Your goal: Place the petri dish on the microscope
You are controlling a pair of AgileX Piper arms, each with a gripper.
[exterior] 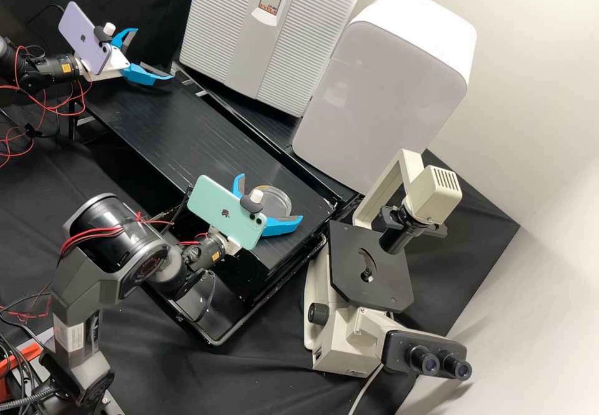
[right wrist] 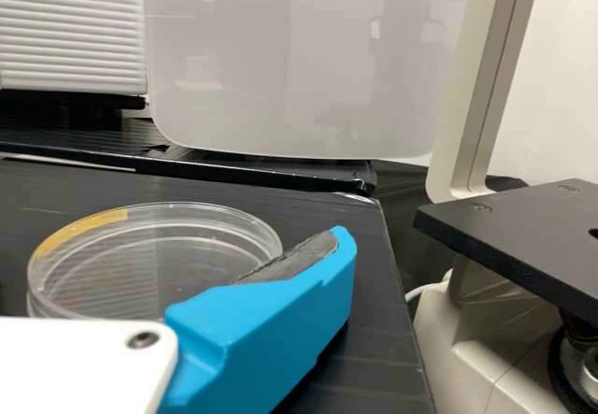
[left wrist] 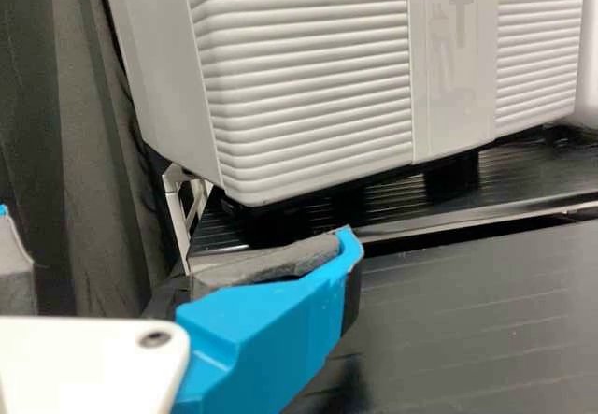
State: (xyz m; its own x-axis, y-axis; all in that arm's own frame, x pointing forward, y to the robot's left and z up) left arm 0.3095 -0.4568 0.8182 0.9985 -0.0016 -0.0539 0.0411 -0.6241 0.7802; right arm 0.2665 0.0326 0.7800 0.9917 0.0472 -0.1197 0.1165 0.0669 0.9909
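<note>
And the right arm bends low, its white gripper with bright blue fingers spread wide about the clear round petri dish on the black bench; pad contact, can't tell! The left gripper gapes, empty. Yellow labels mark both wrists; the beige microscope stands beside the bench.

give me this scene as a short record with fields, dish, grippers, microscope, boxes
dish: clear, round, yellow-orange strip on rim; dish lies on black bench
right gripper: open, fingers either side of dish; contact unclear
left gripper: open, near ribbed box, holding nothing
microscope: cream body, black stage
boxes: ribbed box, smooth white box, behind bench
task status: dish not yet on stage
</note>
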